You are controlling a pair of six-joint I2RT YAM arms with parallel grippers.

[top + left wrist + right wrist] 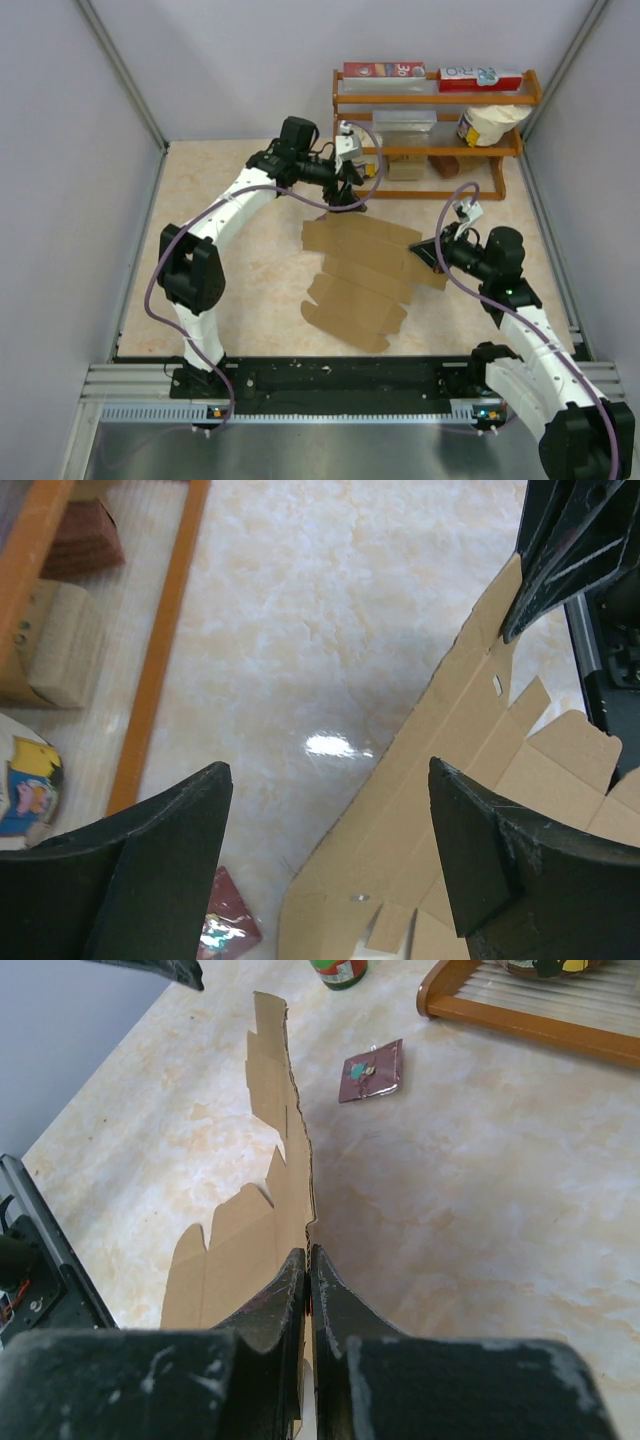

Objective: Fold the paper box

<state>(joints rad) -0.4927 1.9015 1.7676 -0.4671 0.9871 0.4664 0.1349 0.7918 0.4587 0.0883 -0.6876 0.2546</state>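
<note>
Cardboard before all else: found the paper box point(355, 285) just beyond the arm bases, mid-table, spread as a wide brown sheet with rounded flaps along one side and no panel folded up yet. Traced its right edge to the right gripper point(308, 1255): clamped fully shut on that edge, thin board nipped between the two fingertips point(275, 1295), the edge seemingly tipped up off the table point(250, 290) there. Could not tell how high. Moved further out to the sheet's far edge and met the left gripper point(330, 780), poised over bare tabletop just beside that edge, spread wide, holding nothing, touching nothing. Passed a small dark-red card point(371, 1071) lying near it on the table, apart from the sheet, and ended at the wooden rack point(420, 101) along the back, stocked with printed cartons and a pale tub.

Judged the risks thus. Held by one narrow pinch on a thin edge, so might slip or tear out if pulled sideways, or swing round that pinch if pushed off-centre by the left gripper. Might crease away from the scored lines if closed upon between slits. Might catch the red card along with the board if lowered carelessly. Might bump the rack, given little room behind.
</note>
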